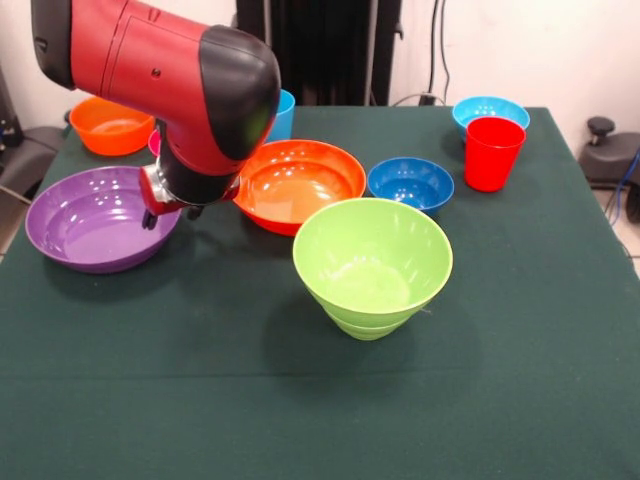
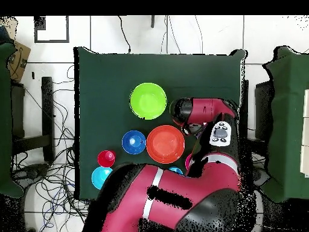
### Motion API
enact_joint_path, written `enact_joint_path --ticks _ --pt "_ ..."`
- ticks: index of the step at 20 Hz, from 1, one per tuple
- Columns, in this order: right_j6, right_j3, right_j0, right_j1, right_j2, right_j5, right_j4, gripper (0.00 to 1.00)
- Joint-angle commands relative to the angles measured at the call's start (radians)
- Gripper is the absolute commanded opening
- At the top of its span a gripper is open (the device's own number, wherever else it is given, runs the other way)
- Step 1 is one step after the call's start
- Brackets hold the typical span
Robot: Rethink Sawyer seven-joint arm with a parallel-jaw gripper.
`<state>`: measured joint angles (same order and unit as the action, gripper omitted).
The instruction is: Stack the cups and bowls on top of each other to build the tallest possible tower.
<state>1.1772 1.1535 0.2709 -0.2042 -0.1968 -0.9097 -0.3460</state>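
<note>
My gripper (image 1: 168, 212) hangs under the red arm at the right rim of the large purple bowl (image 1: 92, 222). It is open. The large orange bowl (image 1: 300, 185) (image 2: 165, 144) stands just right of it. A large lime green bowl (image 1: 372, 262) (image 2: 148, 101) stands near the front, with what looks like a second lime green rim under it. The dark blue bowl (image 1: 410, 182) (image 2: 133, 142), red cup (image 1: 492, 152) (image 2: 106, 159) and light blue bowl (image 1: 490, 106) (image 2: 101, 176) stand apart at the right. The light blue cup (image 1: 285, 115) peeks from behind the arm.
A small orange bowl (image 1: 110, 125) stands at the far left corner, with a sliver of the magenta bowl (image 1: 153, 143) beside it. The green table (image 1: 300, 400) ends close behind the bowls. In the overhead view the arm (image 2: 205, 115) hides the purple bowl.
</note>
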Motion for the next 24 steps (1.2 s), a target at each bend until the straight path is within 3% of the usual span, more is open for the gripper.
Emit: enact_joint_path --ticks 1,24 --pt "0.144 -0.080 -0.011 0.053 0.055 -0.001 0.006 1.00" --pt "0.094 -0.058 0.005 0.052 0.095 0.021 0.028 1.00"
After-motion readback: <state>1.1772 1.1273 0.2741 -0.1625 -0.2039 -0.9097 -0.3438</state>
